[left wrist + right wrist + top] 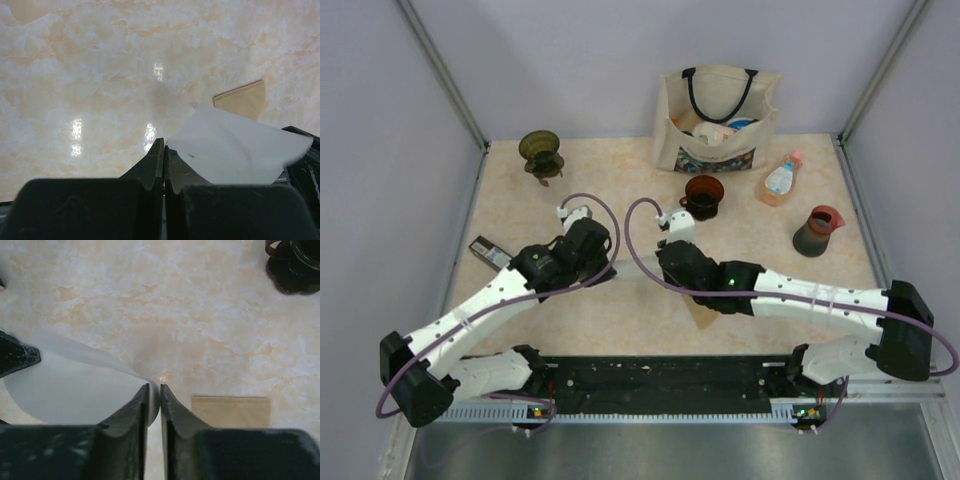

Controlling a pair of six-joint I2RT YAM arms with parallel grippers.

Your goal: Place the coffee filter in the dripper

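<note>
1. Reference item: the red-brown dripper (pixel 703 195) stands upright on the desk (pixel 620 180). All positions below are given from it.

2. White coffee filter (pixel 635 268): off the desk surface, on the arm-base side of the dripper and to its left, well apart from it. It spans the gap between the two hands. It is not in the dripper.

3. Left hand (pixel 608 268): fingers pressed fully together. In the left wrist view, one edge of the white coffee filter (pixel 235 150) runs into the seam at the tips of the left hand (pixel 164 145). This hand is further left of the dripper than the right hand.

4. Right hand (pixel 665 270): fingers all but closed, with a thin slit between them. In the right wrist view, the opposite edge of the white coffee filter (pixel 80 385) sits loose in the slit of the right hand (pixel 154 390).

5. Brown coffee filter (pixel 703 313): flat on the desk, directly on the arm-base side of the dripper, partly under the right arm.

6. Other items:
   - Tote bag (pixel 715 120): beyond the dripper.
   - Bottle (pixel 780 180): to its right, lying on the desk.
   - Dark red pitcher (pixel 817 232): further right, slightly nearer the arm bases.
   - Olive-green dripper (pixel 540 152): far to its left.
</note>
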